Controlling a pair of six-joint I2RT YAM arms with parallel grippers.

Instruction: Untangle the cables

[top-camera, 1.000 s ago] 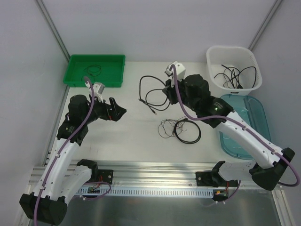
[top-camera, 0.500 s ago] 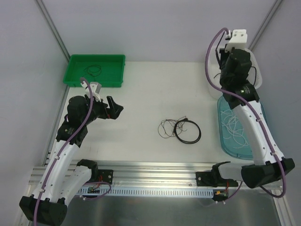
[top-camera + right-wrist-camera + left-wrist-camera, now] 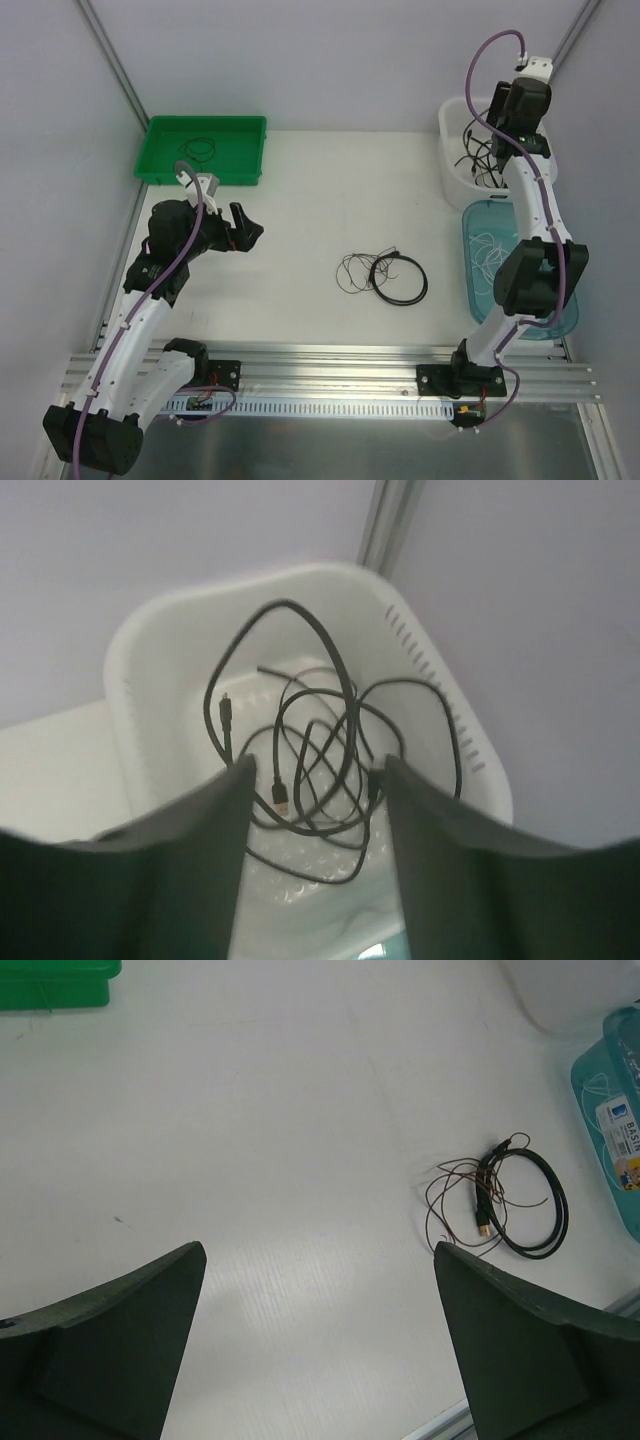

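Observation:
A black coiled cable [image 3: 400, 279] tangled with a thin brown wire [image 3: 356, 271] lies mid-table; the left wrist view shows the same coil [image 3: 530, 1205] and wire [image 3: 452, 1182] at the right. My left gripper [image 3: 250, 228] hovers open over bare table left of them, its jaws [image 3: 318, 1250] wide apart and empty. My right gripper [image 3: 495, 125] is raised over the white basket [image 3: 452, 128]. Its jaws [image 3: 318, 762] stand open, and loose black cables [image 3: 330, 730] lie in the basket below, none held.
A green tray [image 3: 160, 165] at the back left holds a small black cable [image 3: 200, 149]. A teal bin [image 3: 555, 250] in front of the basket holds a thin white cable [image 3: 490, 262]. The metal rail [image 3: 330, 360] runs along the near edge.
My right arm carried a black cable from the table's back middle to the white basket, then opened; that cable is gone from the table. The left arm barely moved.

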